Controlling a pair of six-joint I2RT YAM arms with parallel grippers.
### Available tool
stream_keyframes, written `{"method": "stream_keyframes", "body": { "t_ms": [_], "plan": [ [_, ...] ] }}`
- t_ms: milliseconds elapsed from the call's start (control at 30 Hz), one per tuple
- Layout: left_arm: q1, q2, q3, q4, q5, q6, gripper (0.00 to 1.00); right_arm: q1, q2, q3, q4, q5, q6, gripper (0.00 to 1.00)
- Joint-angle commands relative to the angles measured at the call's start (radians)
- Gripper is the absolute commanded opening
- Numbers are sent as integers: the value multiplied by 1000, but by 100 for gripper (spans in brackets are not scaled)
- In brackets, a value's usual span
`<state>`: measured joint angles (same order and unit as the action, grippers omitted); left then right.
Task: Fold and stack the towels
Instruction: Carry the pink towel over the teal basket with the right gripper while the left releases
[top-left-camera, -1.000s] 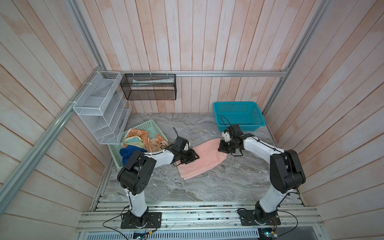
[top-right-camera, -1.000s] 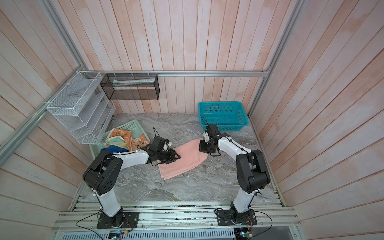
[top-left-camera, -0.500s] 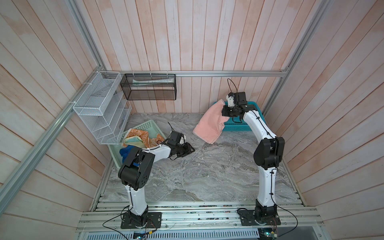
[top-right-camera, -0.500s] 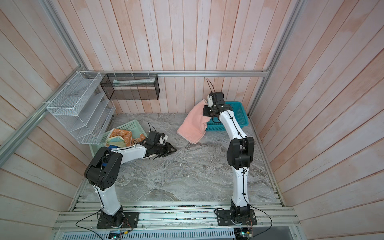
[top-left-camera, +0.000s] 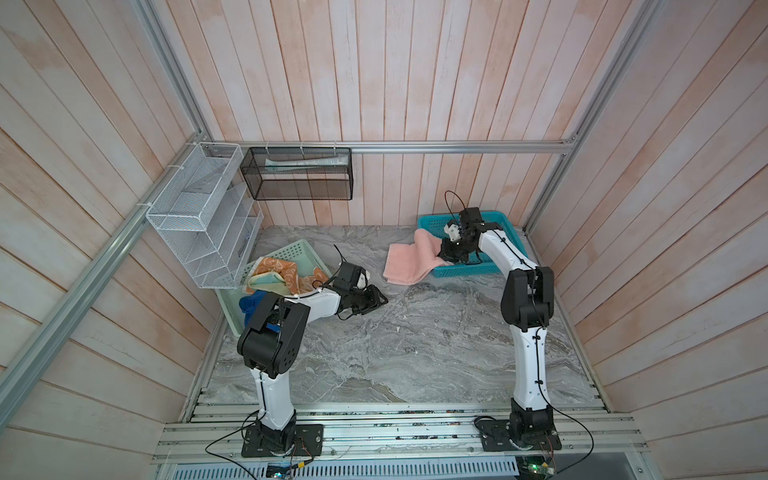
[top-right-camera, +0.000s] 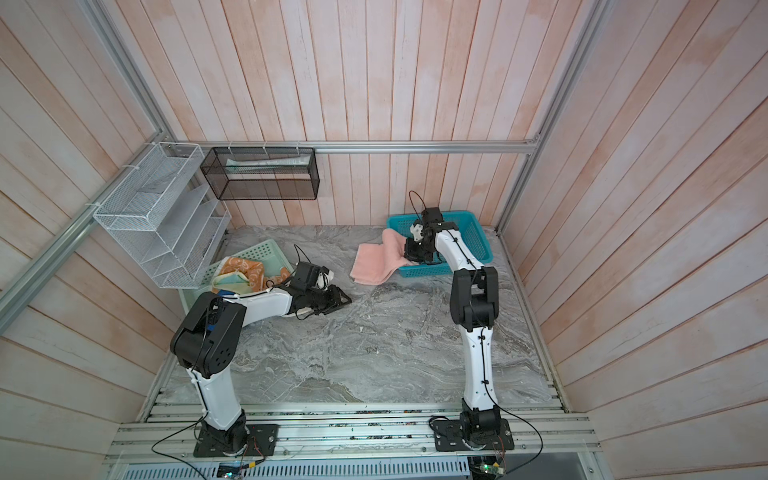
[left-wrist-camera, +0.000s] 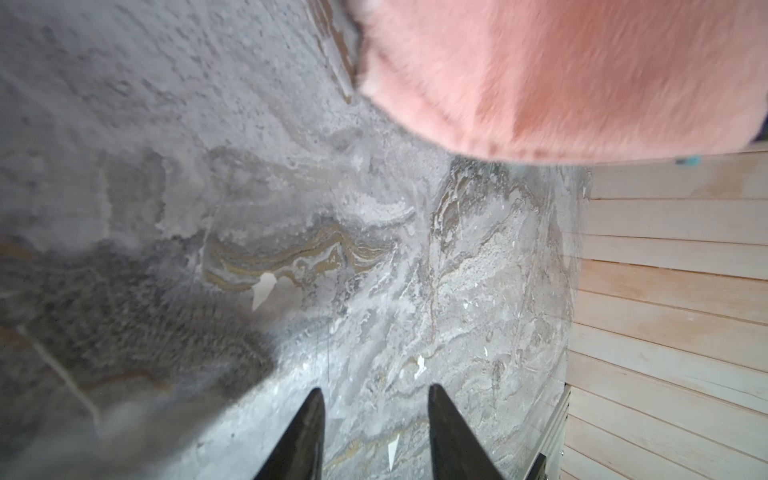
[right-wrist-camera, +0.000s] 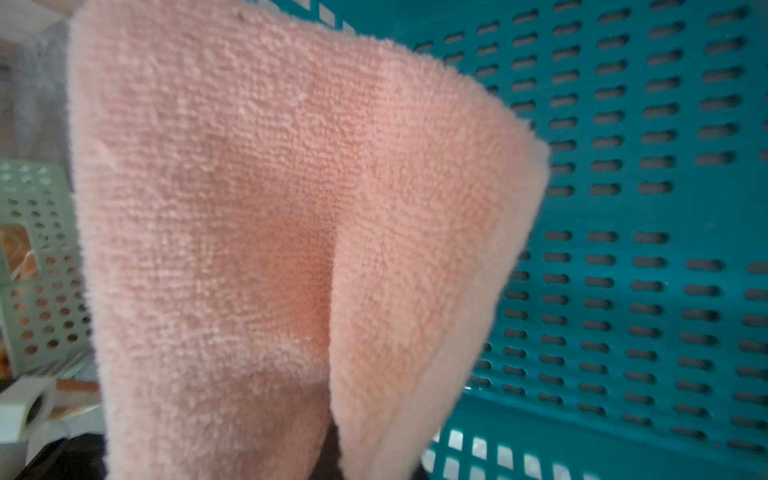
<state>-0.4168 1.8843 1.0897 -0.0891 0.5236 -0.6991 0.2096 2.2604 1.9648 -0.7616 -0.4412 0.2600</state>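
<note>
The salmon-pink towel (top-left-camera: 409, 264) (top-right-camera: 376, 264) hangs over the near-left rim of the teal basket (top-left-camera: 505, 222) (top-right-camera: 471, 232), its free end trailing on the marble. My right gripper (top-left-camera: 451, 253) (top-right-camera: 413, 254) is shut on its upper edge just inside the basket; in the right wrist view the pink towel (right-wrist-camera: 270, 228) hides the fingers. My left gripper (top-left-camera: 377, 300) (top-right-camera: 341, 298) (left-wrist-camera: 374, 415) rests low over the table, open and empty, short of the pink towel (left-wrist-camera: 540, 75). An orange-and-cream towel (top-left-camera: 276, 270), a pale yellow one (top-left-camera: 266, 283) and a blue one (top-left-camera: 249, 303) lie crumpled in the mint basket (top-left-camera: 297, 251).
A white wire rack (top-left-camera: 203, 216) and a black mesh bin (top-left-camera: 297, 174) hang on the back-left walls. Bare marble table (top-left-camera: 415, 345) stretches toward the front. Wooden walls close in both sides.
The pink towel lay flat between both grippers; the left let go, the right lifted it high over the teal basket, then lowered it onto the basket's rim.
</note>
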Motion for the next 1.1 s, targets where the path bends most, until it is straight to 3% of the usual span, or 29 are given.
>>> {"method": "stream_keyframes", "body": {
  "t_ms": [0,133,433,767,933,1067],
  "plan": [
    [6,-79,-2,-13,-9,29,43,46,-177,-219,145,-114,95,0],
    [13,-124,22,-68,-37,64,43,82,-301,-326,183,-62,126,0],
    [32,-261,54,-140,-93,110,43,136,-406,-46,-49,62,75,0],
    [41,-326,61,-130,-103,113,43,178,-455,186,-117,140,117,0],
    [41,-340,55,-130,-102,120,43,168,-443,261,-191,204,89,0],
    [42,-343,42,-127,-100,123,43,118,-440,225,-200,213,69,0]
  ]
}}
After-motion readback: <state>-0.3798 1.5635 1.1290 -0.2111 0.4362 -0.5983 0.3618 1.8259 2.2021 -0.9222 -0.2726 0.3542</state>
